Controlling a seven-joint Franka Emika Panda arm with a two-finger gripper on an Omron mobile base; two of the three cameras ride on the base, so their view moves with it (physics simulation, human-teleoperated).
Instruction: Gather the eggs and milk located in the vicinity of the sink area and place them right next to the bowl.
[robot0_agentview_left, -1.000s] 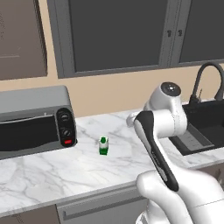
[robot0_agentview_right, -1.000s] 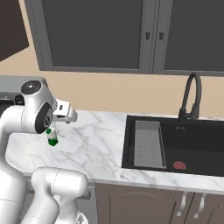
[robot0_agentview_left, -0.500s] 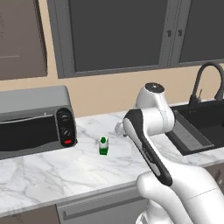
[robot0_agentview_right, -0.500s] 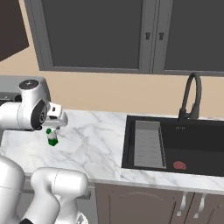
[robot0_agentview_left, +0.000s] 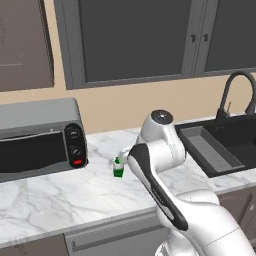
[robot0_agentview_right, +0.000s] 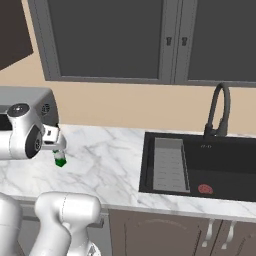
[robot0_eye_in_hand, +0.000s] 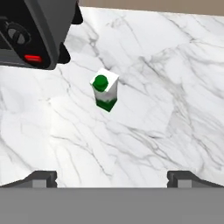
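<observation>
In the left base view the milk (robot0_agentview_left: 118, 167) stands upright on the marble counter (robot0_agentview_left: 55, 195), near the toaster oven (robot0_agentview_left: 37, 137) and well apart from the sink (robot0_agentview_left: 227, 145). In the right base view the gripper (robot0_agentview_right: 58, 148) hangs just above the carton, the sink's faucet (robot0_agentview_right: 217, 111) far off. In the hand view the fingertips (robot0_eye_in_hand: 41, 178) stand wide apart, holding nothing, with the milk between and beyond them.

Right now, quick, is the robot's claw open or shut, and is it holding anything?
Gripper: open and holding nothing; the fingertips stand wide apart above the counter, and the milk carton stands untouched ahead.
</observation>
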